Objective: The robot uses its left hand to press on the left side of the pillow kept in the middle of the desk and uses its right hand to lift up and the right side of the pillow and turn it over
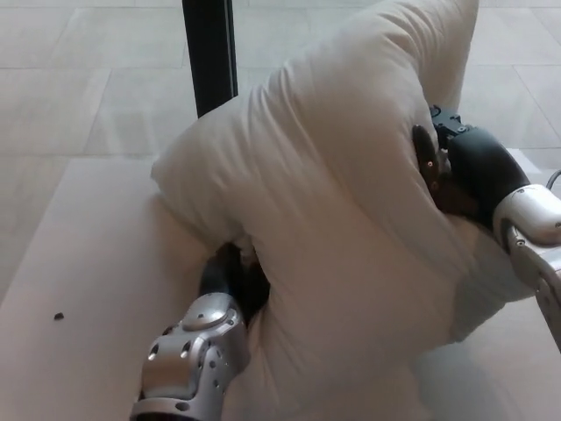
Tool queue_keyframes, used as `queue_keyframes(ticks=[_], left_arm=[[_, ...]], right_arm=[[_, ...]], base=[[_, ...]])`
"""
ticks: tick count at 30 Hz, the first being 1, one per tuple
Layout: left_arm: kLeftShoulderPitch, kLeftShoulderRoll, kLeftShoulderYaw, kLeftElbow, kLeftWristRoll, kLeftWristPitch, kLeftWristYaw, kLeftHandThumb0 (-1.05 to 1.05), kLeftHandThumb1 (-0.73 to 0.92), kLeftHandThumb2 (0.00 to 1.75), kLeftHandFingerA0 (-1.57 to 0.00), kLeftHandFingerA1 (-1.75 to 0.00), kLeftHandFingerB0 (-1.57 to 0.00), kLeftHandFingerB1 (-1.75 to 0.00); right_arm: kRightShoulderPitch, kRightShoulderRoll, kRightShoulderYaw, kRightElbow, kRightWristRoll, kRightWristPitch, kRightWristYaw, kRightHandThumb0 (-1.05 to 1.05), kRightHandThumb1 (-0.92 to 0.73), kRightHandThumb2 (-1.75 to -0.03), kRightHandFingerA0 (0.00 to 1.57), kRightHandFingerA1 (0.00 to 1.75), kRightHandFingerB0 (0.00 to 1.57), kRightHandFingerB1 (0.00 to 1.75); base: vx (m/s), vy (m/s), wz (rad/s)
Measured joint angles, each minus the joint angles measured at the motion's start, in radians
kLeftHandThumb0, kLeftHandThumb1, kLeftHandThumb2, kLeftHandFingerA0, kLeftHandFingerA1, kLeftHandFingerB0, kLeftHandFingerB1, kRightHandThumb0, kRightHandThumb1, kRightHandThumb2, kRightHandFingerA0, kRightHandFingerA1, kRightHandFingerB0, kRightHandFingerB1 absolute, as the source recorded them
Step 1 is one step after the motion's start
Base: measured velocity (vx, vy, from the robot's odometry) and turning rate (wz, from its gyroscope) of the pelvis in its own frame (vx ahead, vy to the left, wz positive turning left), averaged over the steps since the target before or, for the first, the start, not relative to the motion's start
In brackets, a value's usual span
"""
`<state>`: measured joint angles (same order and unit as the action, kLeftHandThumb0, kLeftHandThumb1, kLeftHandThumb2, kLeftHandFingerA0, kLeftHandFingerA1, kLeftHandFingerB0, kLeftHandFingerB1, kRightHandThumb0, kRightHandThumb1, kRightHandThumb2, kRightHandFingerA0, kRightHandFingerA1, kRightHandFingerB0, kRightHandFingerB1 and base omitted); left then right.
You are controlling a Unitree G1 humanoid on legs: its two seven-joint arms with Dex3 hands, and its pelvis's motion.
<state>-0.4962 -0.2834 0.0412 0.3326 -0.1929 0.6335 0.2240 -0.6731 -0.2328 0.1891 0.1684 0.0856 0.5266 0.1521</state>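
While the white pillow (342,228) stands tilted up on the pale desk (88,263), its right side is raised high toward the top edge of the head view and its lower left part stays down on the desk surface. Against the pillow's lower left edge, the left hand (235,279) is pushed into the fabric, so that the cloth folds over its black fingers and hides most of them; whether those fingers are spread or curled cannot be told, only that the hand bears on the pillow there. Below the pillow's left edge, the silver wrist (188,364) of that arm comes up from the bottom of the view. On the pillow's right side, the right hand (456,167) is closed on the raised part, with one dark finger (427,162) pressed into the front face and the rest of the hand behind the edge. Beyond the pillow's upper left corner a black post (210,53) rises from the tiled floor (88,79). Well to the left of the pillow, a small dark speck (59,315) lies on the desk.
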Motion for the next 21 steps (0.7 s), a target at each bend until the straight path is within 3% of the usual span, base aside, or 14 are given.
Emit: queue_keyframes(ticks=[3,4,6,7,8,9,10,11,14,15,16,18,19,21], left_arm=[[0.009,0.006,-0.053,-0.004,0.031,-0.027,0.007,-0.99,0.71,1.07,-0.08,-0.36,0.0,-0.05],[0.013,0.008,-0.071,-0.007,0.044,-0.036,0.011,-0.94,0.66,0.99,-0.13,-0.5,0.0,0.0],[0.02,0.01,-0.098,-0.009,0.063,-0.049,0.019,-0.97,0.67,1.02,-0.09,-0.4,0.0,0.0],[0.023,0.01,-0.112,-0.01,0.071,-0.053,0.024,-1.0,0.63,1.01,-0.05,-0.44,0.0,0.0],[0.027,0.01,-0.12,-0.011,0.077,-0.058,0.027,-0.98,0.6,0.99,-0.04,-0.28,0.0,0.0],[0.032,0.009,-0.127,-0.011,0.082,-0.065,0.032,-1.02,0.63,0.99,-0.06,-0.32,0.0,0.0],[0.038,0.006,-0.129,-0.011,0.087,-0.072,0.036,-1.01,0.63,0.98,-0.01,-0.17,0.0,0.0],[0.042,0.004,-0.129,-0.012,0.09,-0.079,0.04,-1.03,0.63,0.98,-0.03,-0.22,0.0,0.0],[0.055,-0.005,-0.129,-0.012,0.095,-0.101,0.048,-1.05,0.61,0.95,-0.03,-0.15,0.0,0.0],[0.061,-0.011,-0.129,-0.011,0.096,-0.113,0.054,-1.03,0.6,0.94,-0.09,-0.27,0.0,-0.01],[0.066,-0.017,-0.129,-0.01,0.097,-0.122,0.058,-0.99,0.58,0.95,-0.07,-0.4,0.0,-0.02],[0.075,-0.023,-0.129,-0.009,0.099,-0.139,0.065,-1.03,0.6,0.95,-0.07,-0.26,0.0,0.0],[0.077,-0.024,-0.129,-0.008,0.099,-0.147,0.067,-0.99,0.58,0.95,-0.1,-0.32,0.0,-0.03],[0.079,-0.024,-0.129,-0.004,0.099,-0.16,0.07,-1.02,0.6,0.95,-0.09,-0.38,0.0,0.0]], right_arm=[[0.004,0.0,0.008,0.0,-0.019,-0.003,-0.008,-1.01,-0.66,-1.14,0.31,0.62,0.11,0.26],[0.005,0.0,0.012,0.0,-0.027,-0.003,-0.011,-1.04,-0.87,-0.66,0.41,0.72,0.07,0.36],[0.009,0.0,0.021,-0.001,-0.042,-0.003,-0.018,-1.05,-0.69,-1.13,0.38,0.71,0.07,0.33],[0.011,0.0,0.026,-0.001,-0.047,-0.004,-0.02,-1.05,-0.84,-0.65,0.45,0.9,0.09,0.39],[0.012,0.0,0.034,-0.001,-0.053,-0.005,-0.022,-1.05,-0.8,-0.66,0.63,1.02,0.07,0.45],[0.013,0.0,0.042,0.0,-0.061,-0.006,-0.024,-1.05,-0.77,-0.68,0.84,1.63,0.08,0.46],[0.012,0.0,0.047,0.0,-0.071,-0.007,-0.028,-1.05,-0.77,-0.67,1.0,1.6,0.08,0.47],[0.012,0.0,0.052,0.0,-0.08,-0.009,-0.032,-0.42,-0.17,-0.93,1.34,1.32,0.0,0.52],[0.009,0.0,0.067,0.001,-0.1,-0.01,-0.044,-0.43,-0.24,-0.97,1.31,1.31,0.0,0.53],[0.008,0.0,0.077,0.001,-0.112,-0.01,-0.049,-1.03,-0.6,-1.01,0.97,1.45,0.08,0.54],[0.007,0.0,0.084,0.001,-0.121,-0.011,-0.054,-1.0,-0.78,-0.67,0.74,1.47,0.07,0.52],[0.006,0.0,0.098,0.001,-0.14,-0.012,-0.063,-0.99,-0.59,-0.98,0.96,1.44,0.07,0.55],[0.005,0.0,0.106,0.001,-0.149,-0.012,-0.068,-1.01,-0.77,-0.65,0.55,1.39,0.09,0.53],[0.005,0.0,0.119,0.001,-0.167,-0.012,-0.075,-1.05,-0.76,-0.65,0.53,1.35,0.09,0.53]], base=[[0.0,0.0,0.0],[0.0,0.0,0.0],[0.0,0.0,0.0],[0.0,0.0,0.0],[0.0,0.0,0.0],[0.0,0.0,0.0],[0.0,0.0,0.0],[0.0,0.0,0.0],[0.0,0.0,0.0],[0.0,0.0,0.0],[0.0,0.0,0.0],[0.0,0.0,0.0],[0.0,0.0,0.0],[0.0,0.0,0.0]])
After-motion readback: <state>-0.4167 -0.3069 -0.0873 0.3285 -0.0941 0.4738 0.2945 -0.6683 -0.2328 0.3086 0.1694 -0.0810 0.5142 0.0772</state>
